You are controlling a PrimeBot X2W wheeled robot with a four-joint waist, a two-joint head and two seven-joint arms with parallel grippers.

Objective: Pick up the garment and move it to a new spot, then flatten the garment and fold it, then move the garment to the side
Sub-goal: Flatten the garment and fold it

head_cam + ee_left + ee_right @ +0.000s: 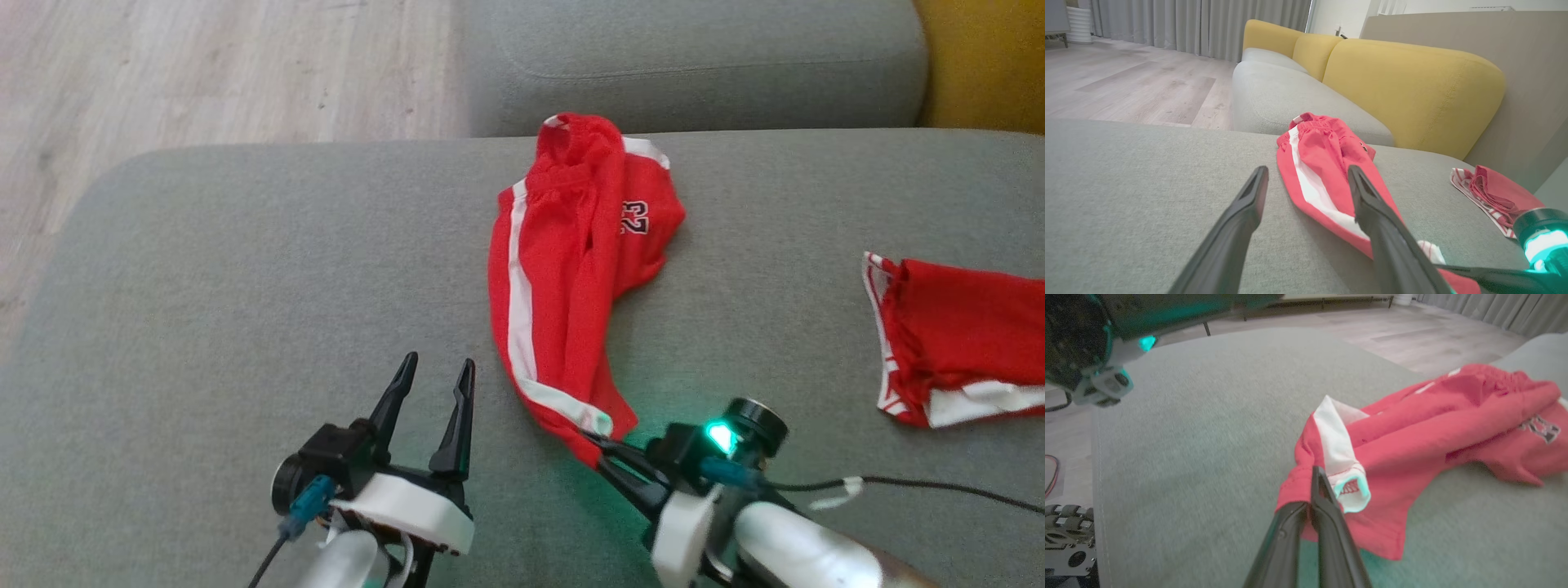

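The garment point(571, 269) is a pair of red shorts with a white side stripe and a "23" print. It lies crumpled lengthwise on the grey seat cushion point(245, 261). My right gripper point(594, 445) is shut on the near hem corner of the garment point(1433, 428), with red cloth pinched between its fingers point(1315, 473). My left gripper point(439, 361) hovers open just left of that hem, holding nothing. In the left wrist view its fingers point(1307, 169) frame the garment point(1323, 163), whose white stripe runs away from me.
A second red and white piece of clothing point(963, 343) lies bunched at the right edge of the cushion. Another grey seat point(694, 57) adjoins at the back, with yellow back cushions point(1412, 81) to the right. Wooden floor point(204, 65) lies beyond the cushion's left edge.
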